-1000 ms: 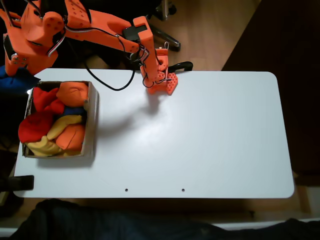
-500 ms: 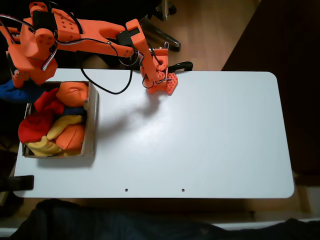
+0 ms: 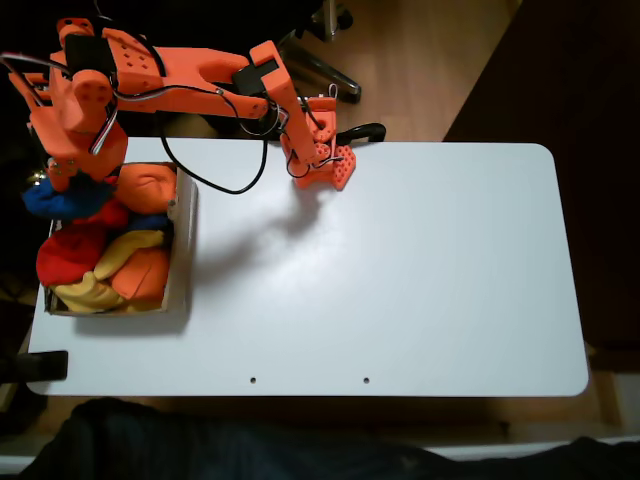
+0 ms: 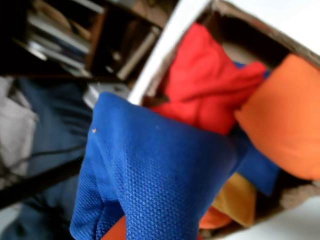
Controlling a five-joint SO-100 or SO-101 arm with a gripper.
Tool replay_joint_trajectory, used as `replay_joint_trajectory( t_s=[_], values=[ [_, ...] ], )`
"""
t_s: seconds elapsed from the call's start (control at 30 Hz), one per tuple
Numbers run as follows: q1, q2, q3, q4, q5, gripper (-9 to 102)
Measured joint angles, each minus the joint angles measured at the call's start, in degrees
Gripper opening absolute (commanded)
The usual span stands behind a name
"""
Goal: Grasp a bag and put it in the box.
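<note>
While hanging over box (image 3: 183, 240) far-left corner in fixed view, gripper (image 3: 62, 182) clamped on bag (image 3: 55, 199); weave (image 4: 155, 175) seen only via wrist cam.

no text, label, brand, number or sign can be read in either view.
</note>
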Motion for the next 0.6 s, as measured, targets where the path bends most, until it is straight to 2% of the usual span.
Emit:
replay_joint_trajectory(
  t_s=[0.6],
  values=[
    [-2.72,-0.26,8.35,0.26,-2.72,0]
  ],
)
